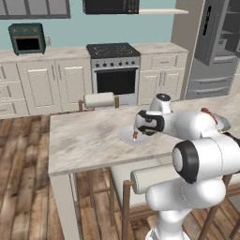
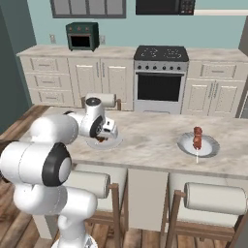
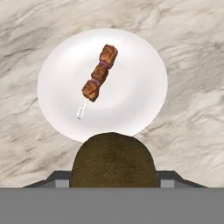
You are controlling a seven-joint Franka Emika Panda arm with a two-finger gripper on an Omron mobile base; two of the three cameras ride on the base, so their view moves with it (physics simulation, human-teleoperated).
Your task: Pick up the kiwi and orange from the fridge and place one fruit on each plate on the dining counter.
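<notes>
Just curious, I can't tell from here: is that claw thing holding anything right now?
Tool: closed on the kiwi, held above the plate with the skewer.

The scene is evenly and softly lit, bright with no single light source to make out. Shadows are faint: a weak dark patch lies under the worktop overhang by the stools. The plate looks flat white with no glare. The base views are slightly soft and low in detail; the kiwi close to the lens appears coarse and blurry.
</notes>
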